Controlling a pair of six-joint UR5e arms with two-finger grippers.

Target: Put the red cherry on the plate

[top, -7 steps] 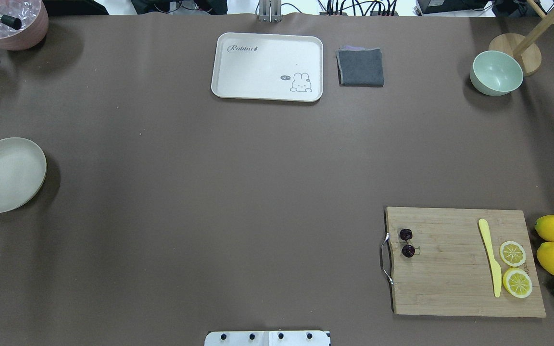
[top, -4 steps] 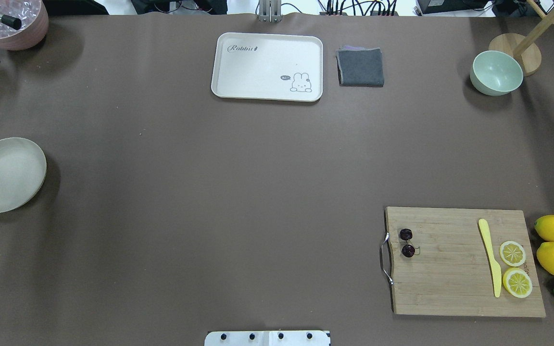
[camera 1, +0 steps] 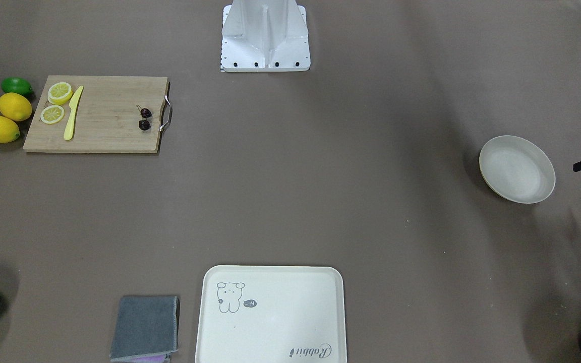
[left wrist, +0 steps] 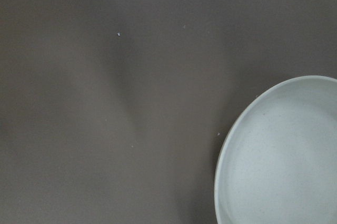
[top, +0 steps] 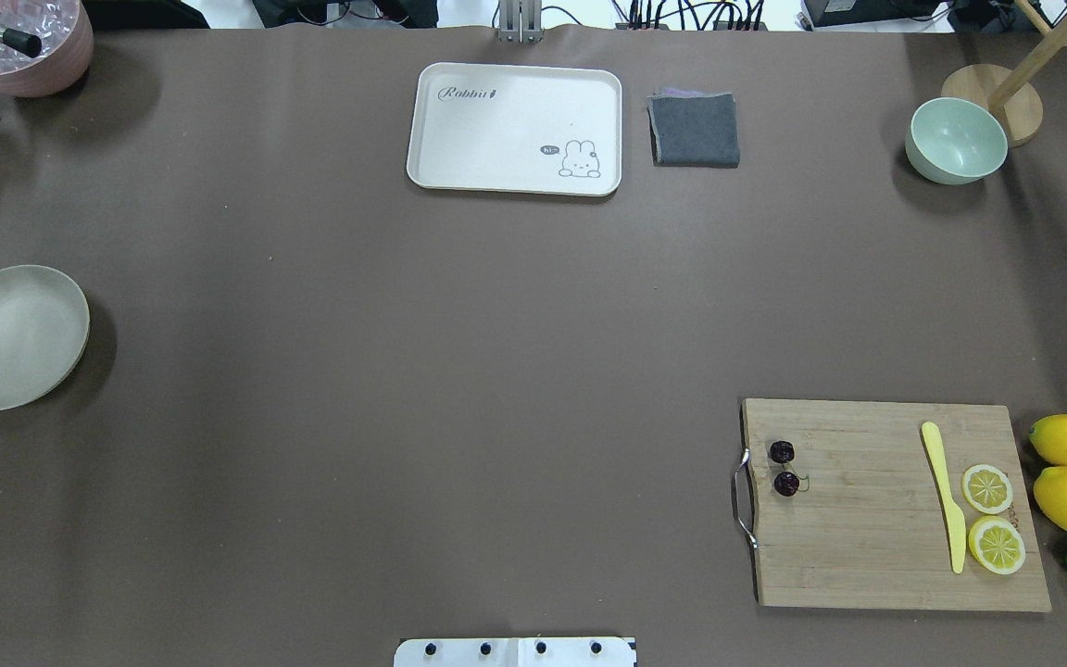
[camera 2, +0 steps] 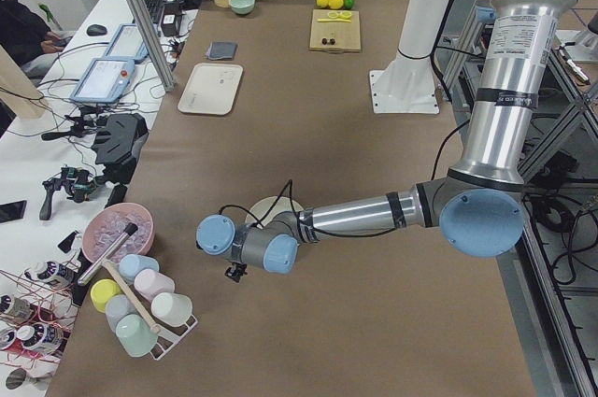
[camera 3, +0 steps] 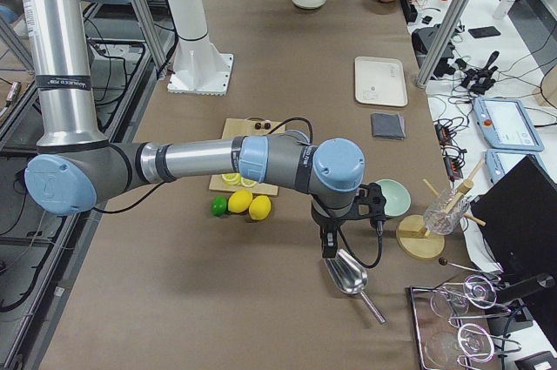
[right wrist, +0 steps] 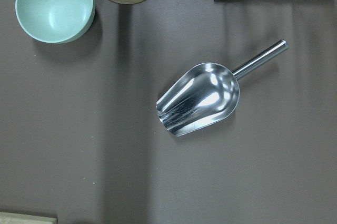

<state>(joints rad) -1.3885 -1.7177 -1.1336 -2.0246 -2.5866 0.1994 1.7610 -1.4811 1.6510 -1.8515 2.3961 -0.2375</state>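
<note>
Brown-covered desk holds everything. Left arm stretches low over desk's left edge. Right arm reaches out by desk's right edge. Rectangular wooden cutting board w/ metal handle lies nr desk's near-right corner. Rectangular cream tray w/ rabbit drawing sits mid far edge. Round shallow cream-white plate sits at left edge, nothing in it. Shiny metal scoop lies at right edge, below right fingers. Left fingers hang just beside plate. Left fingers are wide open; for right, can't tell if released or clenched. Pair of tiny dark maroon cherries w/ thin stems rests on board's handle end, well apart from plate.
</note>
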